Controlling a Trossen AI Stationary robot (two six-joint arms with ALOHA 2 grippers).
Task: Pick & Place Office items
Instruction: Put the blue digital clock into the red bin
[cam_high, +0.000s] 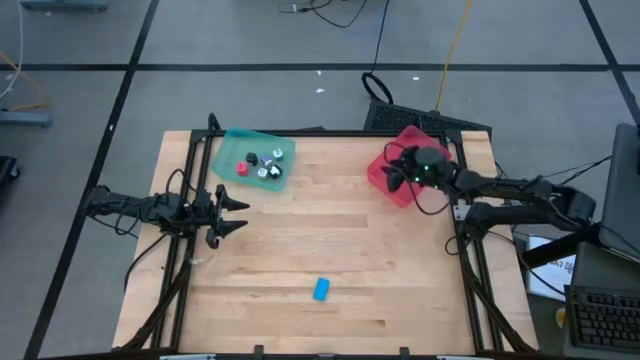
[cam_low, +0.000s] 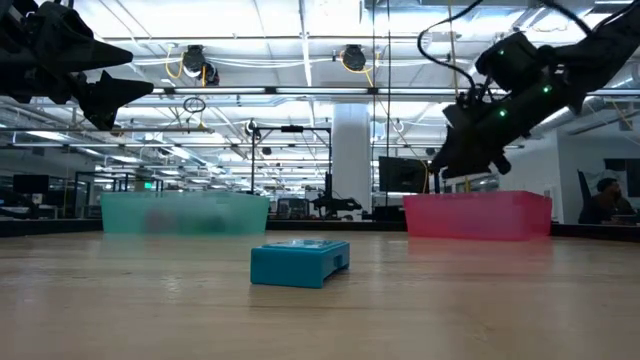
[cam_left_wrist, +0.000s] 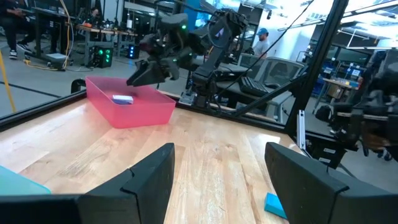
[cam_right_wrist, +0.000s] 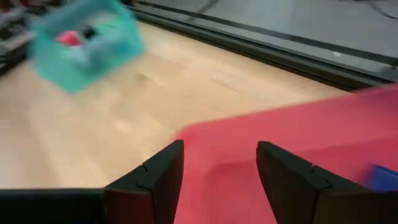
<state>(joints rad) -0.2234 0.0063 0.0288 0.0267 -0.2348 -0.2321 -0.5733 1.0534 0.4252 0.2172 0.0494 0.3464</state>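
A bright blue block (cam_high: 321, 289) lies flat on the bare table near the near edge; it also shows in the low view (cam_low: 300, 262). Several small pieces, red, black and white, sit in the teal tray (cam_high: 250, 158) at the far left. Another blue piece (cam_right_wrist: 379, 177) lies in the red tray (cam_high: 405, 168) at the far right. My right gripper (cam_high: 394, 172) hovers open above the red tray's left part, holding nothing. My left gripper (cam_high: 236, 212) waits open above the table's left side, level, pointing right.
Black frame posts stand along the table's left and right edges. Both trays (cam_low: 185, 213) (cam_low: 478, 215) rest on the table's far part. Bare wood lies between the trays and around the blue block (cam_left_wrist: 273, 204). People and desks show in the room beyond the table.
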